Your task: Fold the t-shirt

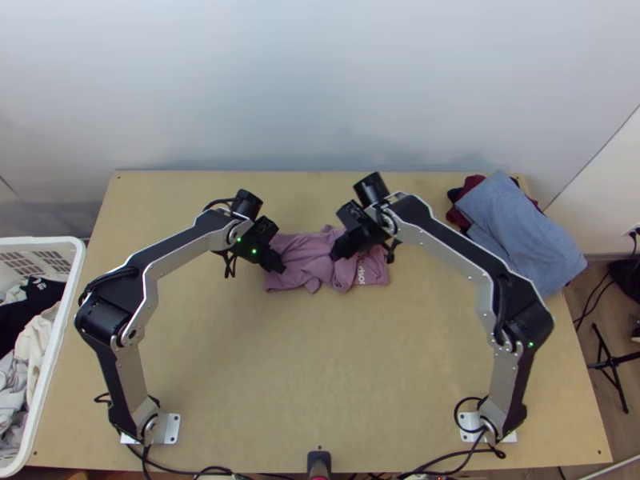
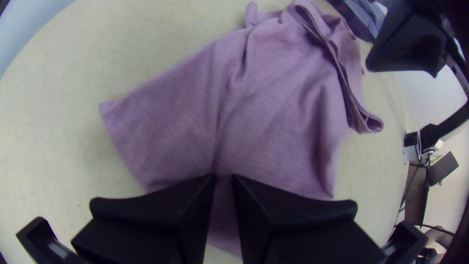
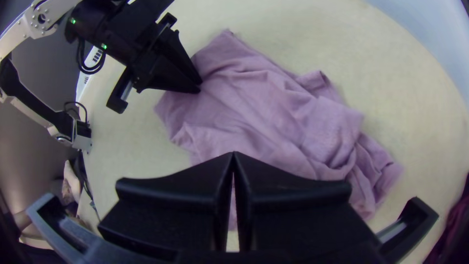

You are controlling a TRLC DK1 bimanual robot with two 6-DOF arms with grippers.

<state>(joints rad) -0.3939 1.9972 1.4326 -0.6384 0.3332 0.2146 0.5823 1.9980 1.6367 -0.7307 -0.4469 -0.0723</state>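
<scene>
"Out on the worktop (image 1: 320, 360), where is the shirt?"

"Beyond its middle, toward the wall, between the two arms. It's the purple shirt (image 1: 300, 248), partly folded and rumpled, with pale lettering near its right end."

"What about the left pincer (image 1: 276, 262)?"

"At the shirt's left end, pointing down at the cloth. It's set narrow — a slim gap between the tips, with purple showing through. I can't tell whether they pinch any."

"And the right pincer (image 1: 340, 250)?"

"Over the shirt, right of the other one. Its tips meet, and I see no cloth between them; whether they touch the shirt, I can't tell."

"Anything else around?"

"A blue cloth (image 1: 528, 240) lies on a dark red cloth (image 1: 458, 218) at the far right corner — and a white basket (image 1: 48, 241) of clothes sits beside the left edge."
</scene>
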